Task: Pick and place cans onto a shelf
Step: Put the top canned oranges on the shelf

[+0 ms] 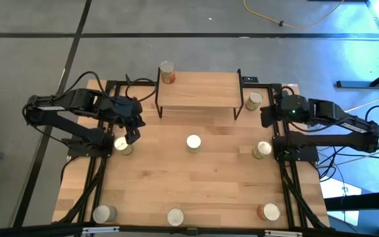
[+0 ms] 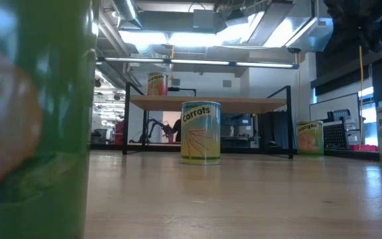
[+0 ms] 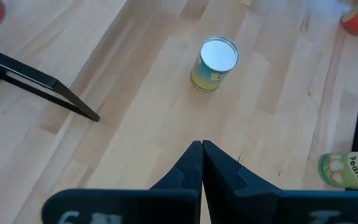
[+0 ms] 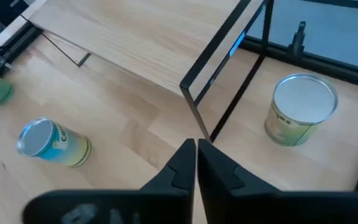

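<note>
While low view reads "Carrots" can (image 2: 200,132), high view shows only lid (image 1: 193,142)

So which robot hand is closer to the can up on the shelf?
The left. The left gripper is just off the shelf's left end, where the can stands. The right gripper is beyond the opposite end.

One camera hangs overhead looking straight down; another sits at tabletop height, facing the far light-wood black-legged shelf (image 1: 197,90) (image 2: 207,101). Each wrist camera peers down close past its own fingers; all four catch the central yellow-green silver-topped can (image 1: 193,143) (image 2: 200,132) (image 3: 214,64) (image 4: 53,144).
</note>
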